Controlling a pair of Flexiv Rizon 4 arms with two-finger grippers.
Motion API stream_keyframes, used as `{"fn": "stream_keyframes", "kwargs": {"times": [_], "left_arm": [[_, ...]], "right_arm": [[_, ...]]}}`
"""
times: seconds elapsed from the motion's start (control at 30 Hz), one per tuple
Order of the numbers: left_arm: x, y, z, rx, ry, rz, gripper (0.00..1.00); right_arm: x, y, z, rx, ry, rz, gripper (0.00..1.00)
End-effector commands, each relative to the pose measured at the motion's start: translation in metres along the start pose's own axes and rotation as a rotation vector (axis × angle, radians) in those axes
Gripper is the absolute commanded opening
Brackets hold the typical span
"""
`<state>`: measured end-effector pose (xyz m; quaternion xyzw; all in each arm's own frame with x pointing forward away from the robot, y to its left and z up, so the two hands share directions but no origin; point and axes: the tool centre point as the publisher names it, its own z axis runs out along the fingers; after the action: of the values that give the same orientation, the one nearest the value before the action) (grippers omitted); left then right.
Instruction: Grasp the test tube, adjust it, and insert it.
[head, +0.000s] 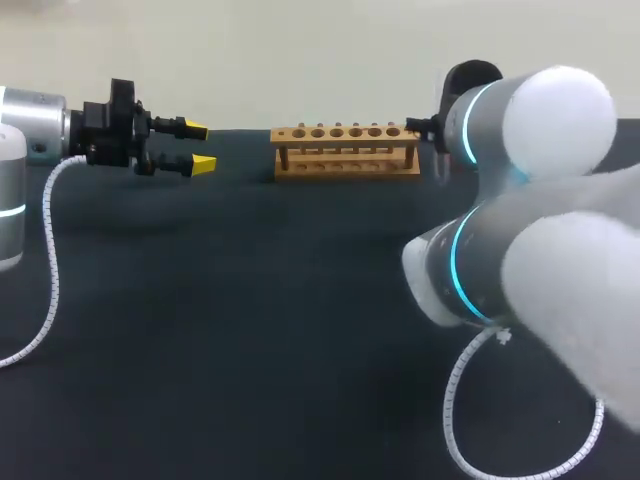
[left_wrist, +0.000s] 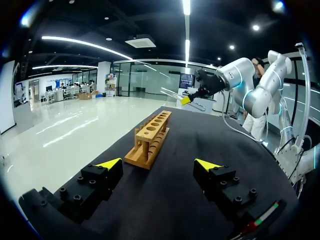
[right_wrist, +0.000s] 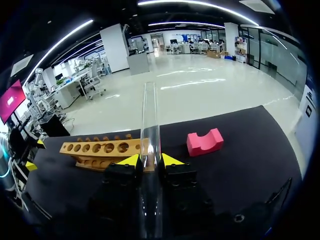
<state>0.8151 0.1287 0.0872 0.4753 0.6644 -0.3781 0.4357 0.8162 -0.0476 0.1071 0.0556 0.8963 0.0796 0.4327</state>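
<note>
The right gripper (right_wrist: 149, 161) has its two yellow tips closed on a clear glass test tube (right_wrist: 149, 120), pinching it from both sides. The tube lies crosswise to the fingers, sticking out on both sides of the grip. It is up in the air, not in the wooden rack (head: 345, 150), which stands at the far edge of the dark table (head: 250, 330) with its row of round holes facing up. From the head camera the right arm (head: 530, 200) bulks large and hides most of its own gripper, which sits by the rack's right end. Seen from the other wrist, the tube looks slanted above that end, though it is faint there. The left gripper (head: 198, 146) hangs over the table just off the rack's left end, pointing toward it with its fingers spread wide apart. A pink block (right_wrist: 205, 142) with a notch in its top lies on the table near the rack's right end.
</note>
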Motion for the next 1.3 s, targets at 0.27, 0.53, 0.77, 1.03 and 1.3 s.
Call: {"fn": "stream_keyframes", "kwargs": {"times": [0.27,0.53,0.77,1.03,1.3], "left_arm": [[0.001,-0.001,0.0,-0.003,-0.004,0.003,1.0],[0.001,-0.001,0.0,-0.003,-0.004,0.003,1.0],[0.001,-0.001,0.0,-0.003,-0.004,0.003,1.0],[0.001,-0.001,0.0,-0.003,-0.004,0.003,1.0],[0.001,-0.001,0.0,-0.003,-0.004,0.003,1.0]], "right_arm": [[0.01,0.039,0.009,0.074,-0.025,0.02,0.0],[0.017,0.055,0.011,0.079,0.008,0.047,0.0],[0.026,0.073,0.02,0.039,0.045,0.04,0.0],[0.033,0.09,0.032,-0.014,0.067,0.036,0.0],[0.04,0.096,0.044,-0.037,0.077,0.05,0.0]]}}
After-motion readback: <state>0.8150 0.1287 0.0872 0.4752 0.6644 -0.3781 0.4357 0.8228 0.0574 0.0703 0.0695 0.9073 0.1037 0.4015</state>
